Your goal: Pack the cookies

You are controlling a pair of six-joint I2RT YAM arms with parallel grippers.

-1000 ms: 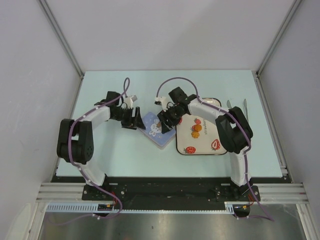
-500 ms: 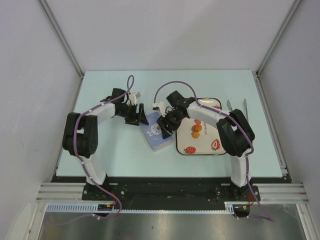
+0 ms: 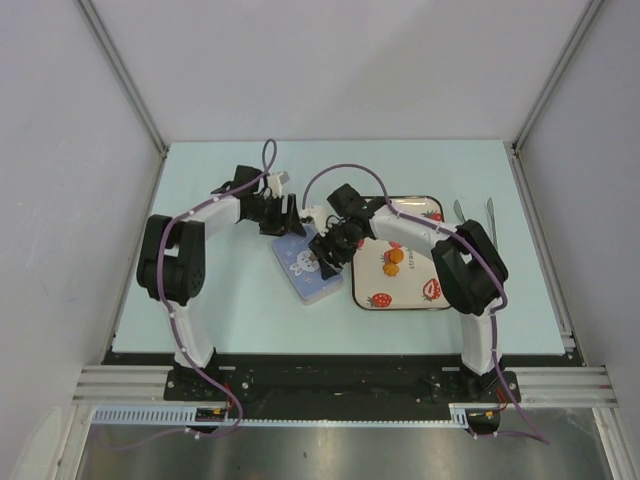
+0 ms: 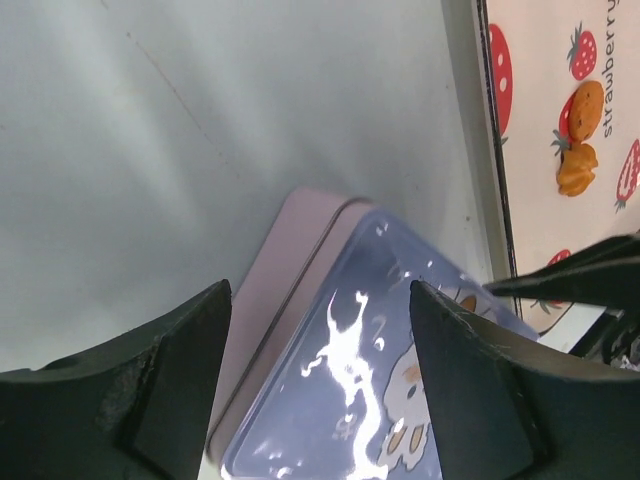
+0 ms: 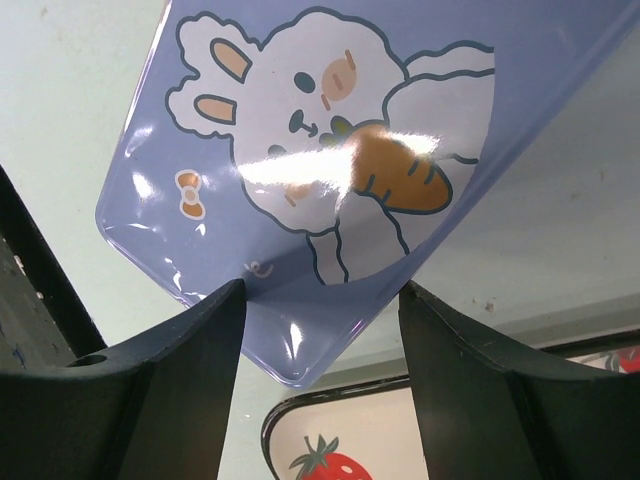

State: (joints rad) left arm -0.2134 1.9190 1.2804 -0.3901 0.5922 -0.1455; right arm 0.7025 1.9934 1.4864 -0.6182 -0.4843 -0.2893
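Observation:
Two orange cookies [image 3: 393, 261] lie on the strawberry-print tray [image 3: 418, 297]; they also show in the left wrist view [image 4: 580, 135]. I see no black or green cookie. A blue tin with a rabbit lid [image 3: 306, 270] lies left of the tray. My left gripper [image 3: 288, 218] is open at the tin's far end, its fingers either side of the lid's edge above the pinkish base [image 4: 285, 270]. My right gripper [image 3: 326, 250] is open at the tin's right edge, with the lid's corner [image 5: 300, 340] between its fingers.
The tray's dark rim [image 5: 300, 420] lies just below the lid's corner in the right wrist view. Two metal utensils [image 3: 474, 212] lie right of the tray. White walls enclose the pale table [image 3: 220, 310] at the back and sides.
My left gripper has swung right and farther back to the tin's far end. The tin has turned and shifted slightly left. My right gripper has moved a little toward the front.

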